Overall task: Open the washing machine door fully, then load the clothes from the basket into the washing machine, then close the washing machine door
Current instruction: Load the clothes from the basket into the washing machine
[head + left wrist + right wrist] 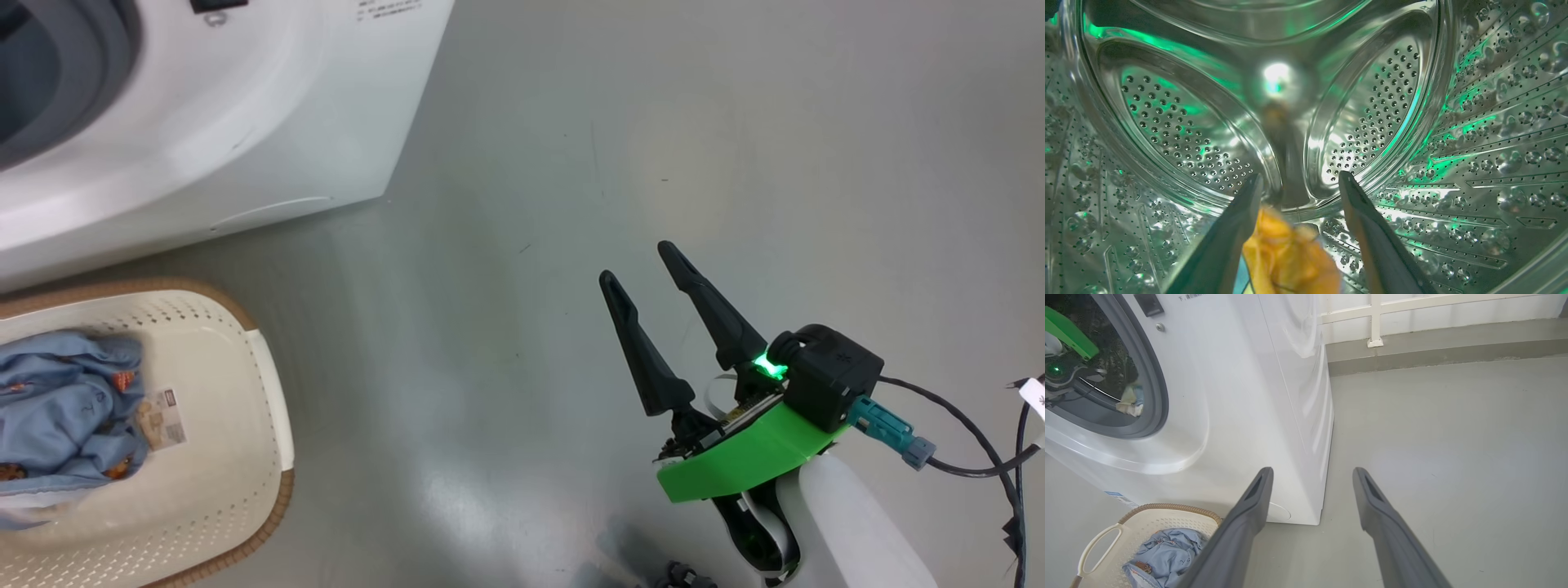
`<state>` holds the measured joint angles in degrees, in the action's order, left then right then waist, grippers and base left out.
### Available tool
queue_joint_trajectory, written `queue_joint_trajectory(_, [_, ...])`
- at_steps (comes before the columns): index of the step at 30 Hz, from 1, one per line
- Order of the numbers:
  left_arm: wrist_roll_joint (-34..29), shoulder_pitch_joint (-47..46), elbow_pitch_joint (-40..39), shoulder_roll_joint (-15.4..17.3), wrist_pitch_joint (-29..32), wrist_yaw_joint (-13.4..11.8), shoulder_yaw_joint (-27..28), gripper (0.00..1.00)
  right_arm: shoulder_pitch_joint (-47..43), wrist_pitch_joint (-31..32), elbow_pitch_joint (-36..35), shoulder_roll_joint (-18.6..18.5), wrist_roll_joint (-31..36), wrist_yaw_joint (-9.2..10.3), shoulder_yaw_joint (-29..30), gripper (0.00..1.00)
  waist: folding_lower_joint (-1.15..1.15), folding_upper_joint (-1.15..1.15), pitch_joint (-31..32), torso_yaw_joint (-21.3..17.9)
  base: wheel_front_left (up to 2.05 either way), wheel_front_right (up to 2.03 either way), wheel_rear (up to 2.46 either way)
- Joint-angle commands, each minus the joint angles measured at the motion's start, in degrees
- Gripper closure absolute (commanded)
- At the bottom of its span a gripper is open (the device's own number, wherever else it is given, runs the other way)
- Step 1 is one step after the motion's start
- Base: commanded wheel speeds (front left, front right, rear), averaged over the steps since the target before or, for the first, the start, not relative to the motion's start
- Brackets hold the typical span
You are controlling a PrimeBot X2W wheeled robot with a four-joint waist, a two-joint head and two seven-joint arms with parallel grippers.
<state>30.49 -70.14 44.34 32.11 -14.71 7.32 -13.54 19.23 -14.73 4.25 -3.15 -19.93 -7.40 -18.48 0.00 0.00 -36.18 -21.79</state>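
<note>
Grey glossy floor (653,122). White washing machine (245,122) far left, its mouth open. Basket (245,457) near left, just beside the machine, with light blue clothes (65,408) inside. Right gripper (637,262) hovers over the floor at right, fingers apart, empty. Left gripper (1300,175) reaches into the steel drum (1474,163), fingers apart. Orange cloth (1286,253) sits low between them; contact unclear.

The left end effector (1299,176) had its two dark fingers spread wide apart. The right end effector (637,263) stood open too, fingers angled up-left from its pale forearm (849,523).
</note>
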Motion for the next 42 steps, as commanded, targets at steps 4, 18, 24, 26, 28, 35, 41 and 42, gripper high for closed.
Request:
queue_joint_trajectory(4, [0.3, 0.2, -0.5, 2.0, -0.3, 0.2, 0.9, 0.0, 0.6, -0.3, -1.1, 0.3, -0.4, -0.09, -1.3, 0.0, 0.0, 0.0, 0.1, 0.5, 0.0, 0.0, 0.0])
queue_joint_trajectory(18, [2.6, 4.9, -0.2, -0.7, -0.3, 0.2, -0.7, 0.0, 0.7, -0.3, -1.1, 0.3, -0.1, -0.09, -0.3, 0.0, 0.0, 0.0, 0.6, 2.6, 0.0, 0.0, 0.0])
queue_joint_trajectory(24, [2.4, 8.9, -1.0, -3.8, -0.3, 0.2, 3.3, 0.0, 0.4, -0.3, -1.0, 0.3, 0.8, -0.09, 1.4, 0.0, 0.0, 0.0, 1.7, 4.5, 0.0, 0.0, 0.0])
queue_joint_trajectory(26, [1.4, 10.7, -1.3, -4.7, -0.3, 0.2, 3.8, 0.0, 0.1, -0.3, -1.0, 0.3, 1.1, -0.09, 1.9, 0.0, 0.0, 0.0, 2.3, 5.1, 0.0, 0.0, 0.0])
queue_joint_trajectory(28, [1.0, 12.3, -1.3, -5.8, -0.3, 0.2, 5.4, 0.0, -0.2, -0.3, -0.9, 0.3, 1.4, -0.09, 2.4, 0.0, 0.0, 0.0, 3.0, 5.6, 0.0, 0.0, 0.0])
queue_joint_trajectory(35, [-0.7, 18.2, -4.2, -9.1, -0.3, 0.2, 7.1, 0.0, -1.9, -0.3, -0.1, -0.1, 2.3, -0.09, 4.2, 0.0, 0.0, 0.0, 6.5, 7.7, 0.0, 0.0, 0.0])
queue_joint_trajectory(41, [-1.7, 23.9, -7.9, -11.2, -0.3, 0.2, 8.6, 0.0, -4.0, -0.3, 0.2, -1.5, 2.0, -0.09, 5.2, 0.0, 0.0, 0.0, 10.3, 9.0, 0.0, 0.0, 0.0])
queue_joint_trajectory(42, [-1.7, 23.9, -7.9, -11.2, -0.3, 0.2, 8.6, 0.0, -4.0, -0.3, 0.2, -1.5, 2.0, -0.09, 5.2, 0.0, 0.0, 0.0, 10.3, 9.0, 0.0, 0.0, 0.0])
